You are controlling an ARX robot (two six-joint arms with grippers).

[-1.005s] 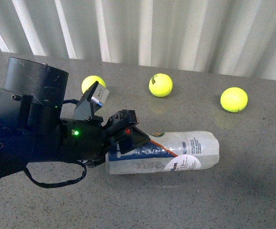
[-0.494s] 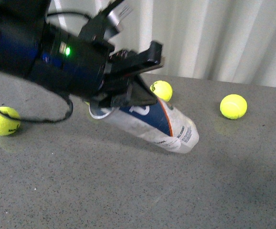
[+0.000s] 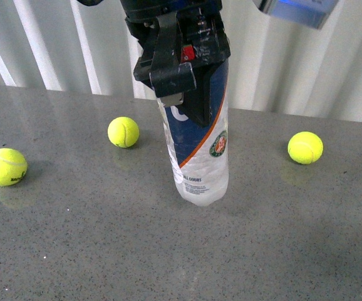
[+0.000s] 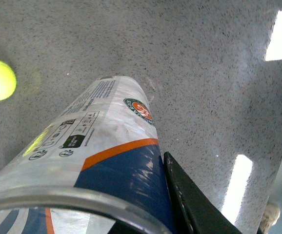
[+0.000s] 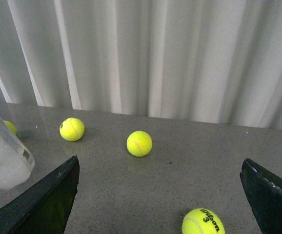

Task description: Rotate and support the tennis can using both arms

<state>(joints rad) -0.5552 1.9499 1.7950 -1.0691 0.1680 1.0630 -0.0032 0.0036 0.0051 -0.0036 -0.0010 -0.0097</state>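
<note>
The tennis can (image 3: 196,147) stands nearly upright at the table's middle, its clear bottom end down at the tabletop. Its navy label with the orange stripe faces me. My left gripper (image 3: 182,70) comes from above and is shut on the can's upper part. In the left wrist view I look down the can (image 4: 107,141), with one black finger (image 4: 190,202) pressed on the navy label. My right gripper (image 5: 160,204) is open and empty, its fingers wide apart, low over the table. The can's bottom end (image 5: 4,163) shows at that view's edge. The right gripper is out of the front view.
Three yellow-green tennis balls lie on the grey table (image 3: 106,251): one far left (image 3: 4,167), one behind the can's left (image 3: 123,132), one at the right (image 3: 305,148). A ball marked 3 (image 5: 203,222) lies between the right fingers. A white corrugated wall (image 3: 331,63) stands behind.
The can lay on its side a second ago. My left gripper has lifted its gripped end and swung it upright. The left arm has risen to the top of the view.
</note>
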